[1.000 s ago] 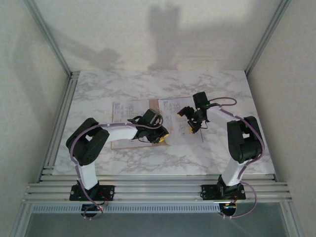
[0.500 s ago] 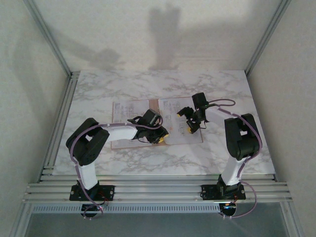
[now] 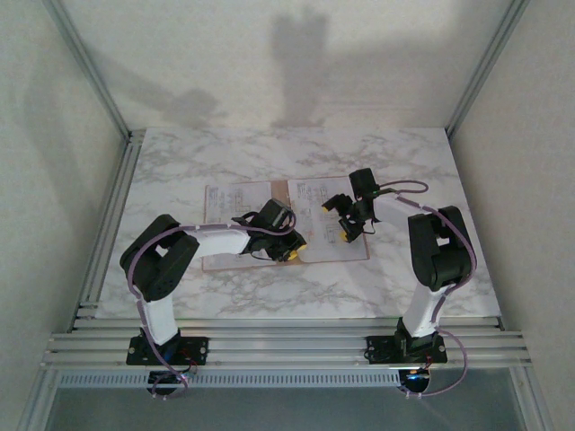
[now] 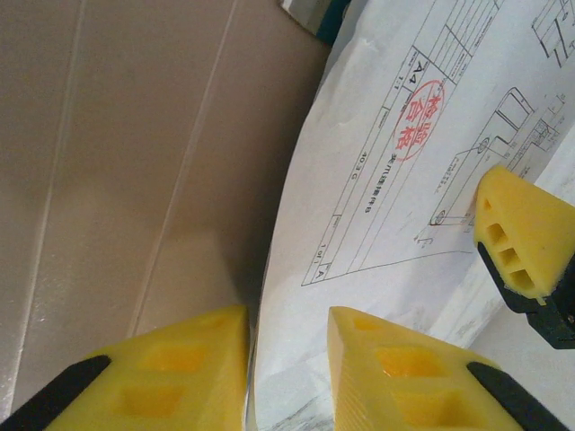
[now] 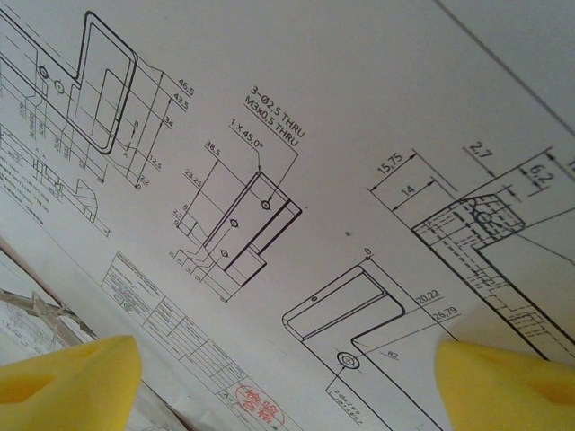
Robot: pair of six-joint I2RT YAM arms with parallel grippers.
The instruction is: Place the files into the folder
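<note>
Marble table (image 3: pixel 180 162) with the folder (image 4: pixel 135 180) lying open near its middle, the files (image 3: pixel 314 193) spread over both its halves. My left gripper (image 4: pixel 287 314) has its jaws slightly apart at a sheet's raised edge; I can't tell if it pinches. My right gripper (image 5: pixel 287 350) hangs wide open above the drawings.

The thin white paper sheets (image 5: pixel 359 108) carry fine black line drawings and figures, plus a round red stamp (image 4: pixel 415 119). The flat rectangular card folder (image 4: pixel 135 180) is plain pinkish-brown. The marble-patterned worktop (image 3: pixel 225 157) is white, veined grey. The left gripper (image 4: pixel 287 359) and right gripper (image 5: pixel 287 386) have bright yellow jaws on black mounts.
</note>
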